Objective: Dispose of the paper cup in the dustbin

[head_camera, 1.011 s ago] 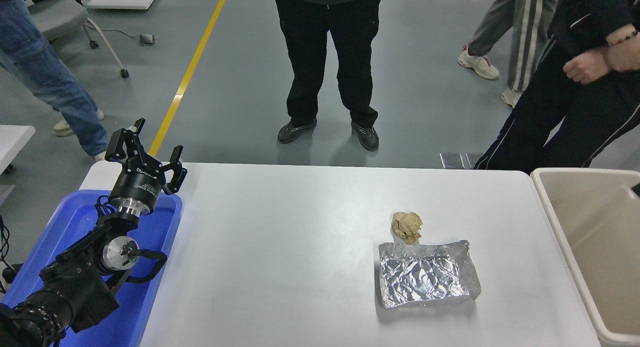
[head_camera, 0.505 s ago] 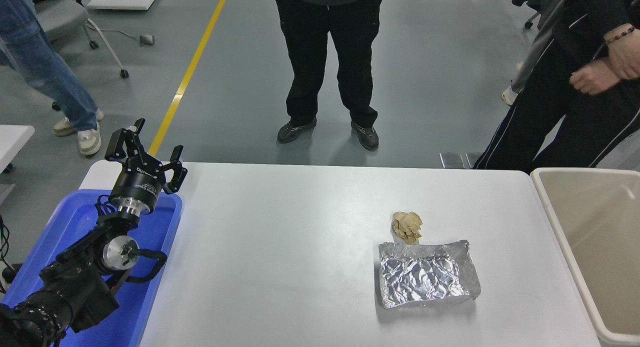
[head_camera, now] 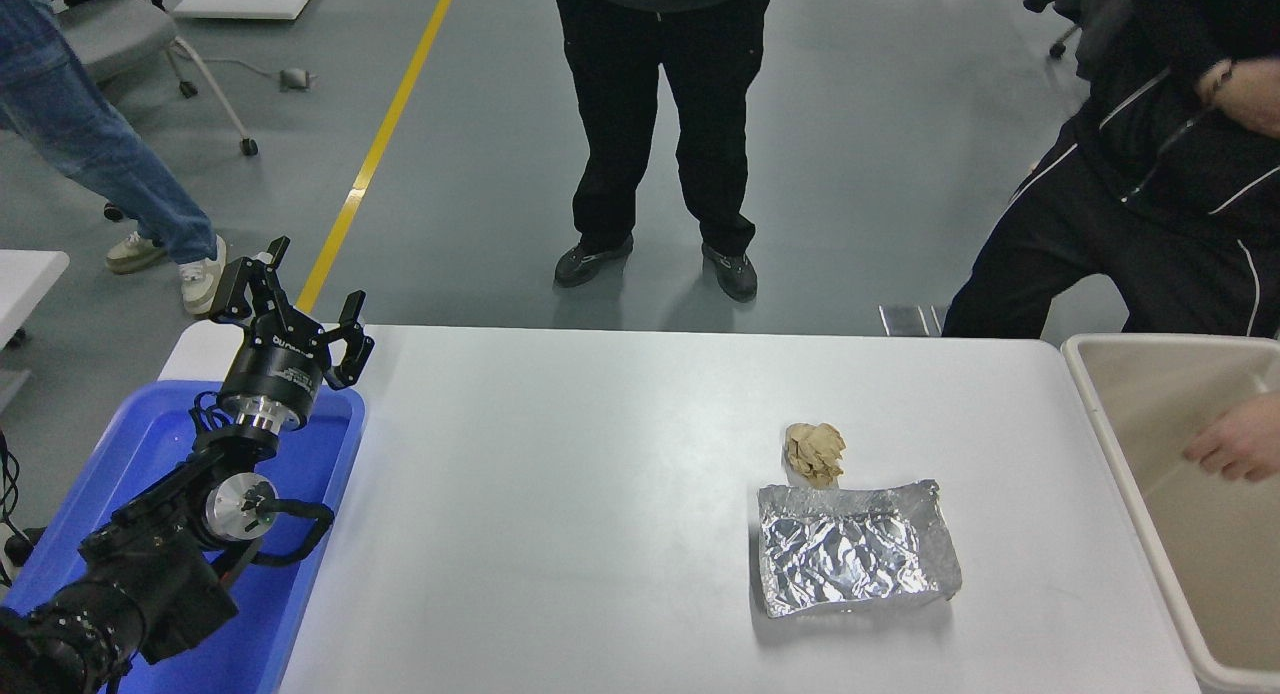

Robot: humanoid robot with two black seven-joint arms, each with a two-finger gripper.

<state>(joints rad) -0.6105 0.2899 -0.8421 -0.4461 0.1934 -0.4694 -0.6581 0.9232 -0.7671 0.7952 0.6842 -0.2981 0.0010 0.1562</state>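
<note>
The paper cup does not show anywhere in the head view. The beige dustbin (head_camera: pixel 1110 444) stands at the table's right end, its rim level with the tabletop. A person's hand (head_camera: pixel 1232 446) reaches down into it. My left gripper (head_camera: pixel 290 299) is parked at the lower left above the blue tub, its fingers spread open and empty. My right arm and gripper are out of view.
A crumpled tan paper ball (head_camera: pixel 815 452) lies right of the table's middle, with a crumpled foil tray (head_camera: pixel 852 549) just in front of it. A blue tub (head_camera: pixel 150 444) sits at the left edge. Several people stand at the far side and right.
The person at the right has leaned over and put a hand into the dustbin. The person at the far left has stayed in about the same place. My left arm has not moved.
</note>
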